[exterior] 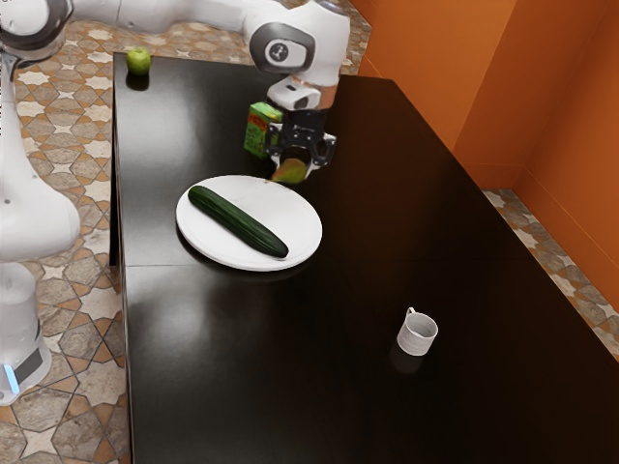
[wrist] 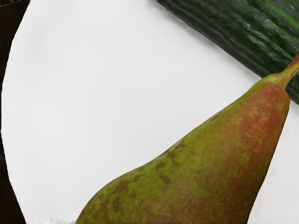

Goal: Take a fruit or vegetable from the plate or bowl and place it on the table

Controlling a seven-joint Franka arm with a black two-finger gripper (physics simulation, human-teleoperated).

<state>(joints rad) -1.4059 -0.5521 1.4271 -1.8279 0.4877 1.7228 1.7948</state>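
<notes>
White plate [exterior: 208,248] w/ cucumber [exterior: 238,222] on it. Gripper [exterior: 298,162] part-open, pear [exterior: 291,172] gripped btwn. its fingers, nr. plate's rim in ext. view. Mug [exterior: 417,334] well apart; contents unclear.

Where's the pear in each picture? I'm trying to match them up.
Exterior view: the pear is above centre, in the gripper, by the plate's far edge.
Wrist view: the pear looms large in front of the plate, its stem crossing the cucumber.
Shared landmark: the cucumber on the plate.
</notes>
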